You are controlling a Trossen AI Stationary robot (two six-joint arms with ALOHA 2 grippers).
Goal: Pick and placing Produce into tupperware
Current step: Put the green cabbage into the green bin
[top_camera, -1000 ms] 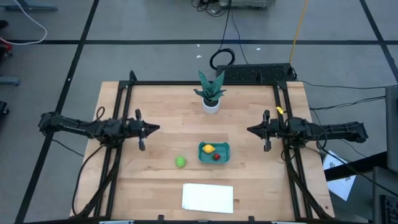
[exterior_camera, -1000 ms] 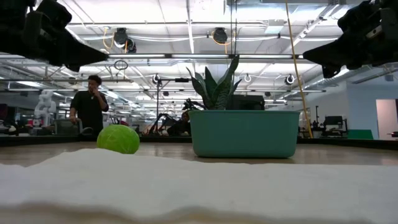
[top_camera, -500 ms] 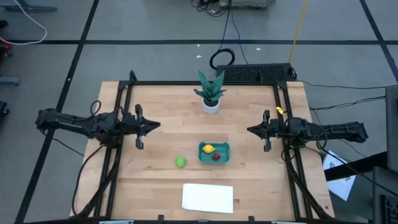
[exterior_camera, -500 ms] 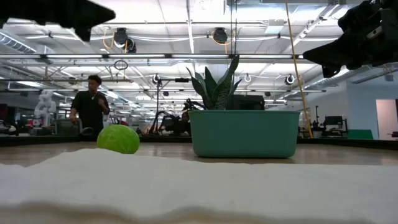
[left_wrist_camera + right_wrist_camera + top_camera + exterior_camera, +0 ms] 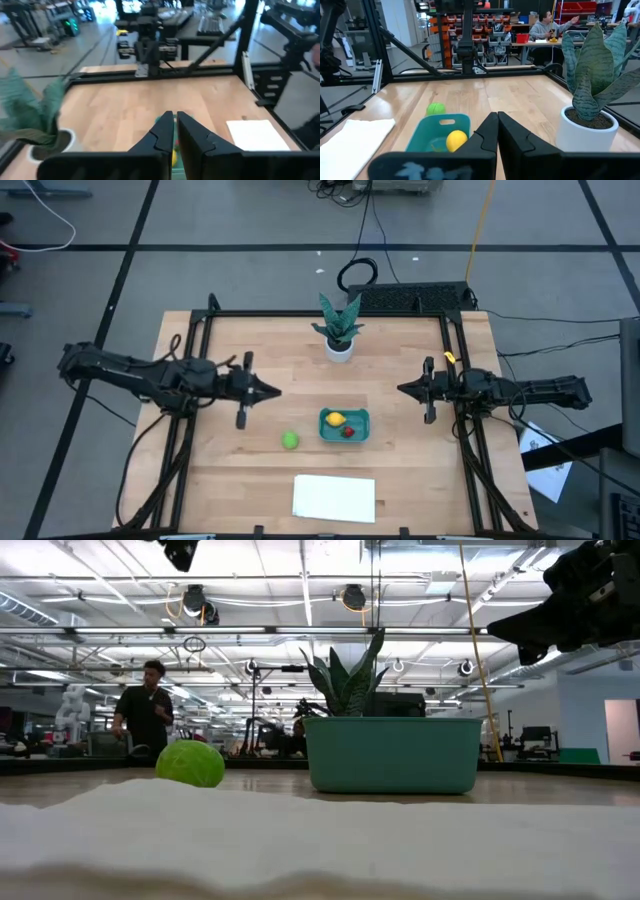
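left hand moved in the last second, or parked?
Yes. In the high view the left hand has pushed inward, away from the table's left frame rail, toward the lime green produce and tupperware. Fingers shut, empty.

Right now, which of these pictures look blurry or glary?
Low view: the flat white rectangular sheet fills the foreground as a soft blur, and the ceiling lights glare. Left wrist view: smeared overall, the green potted plant especially. High view: crisp and evenly lit.

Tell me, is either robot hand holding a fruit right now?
No. The left gripper and right gripper are both shut on nothing, above the table. The lime green fruit lies loose.
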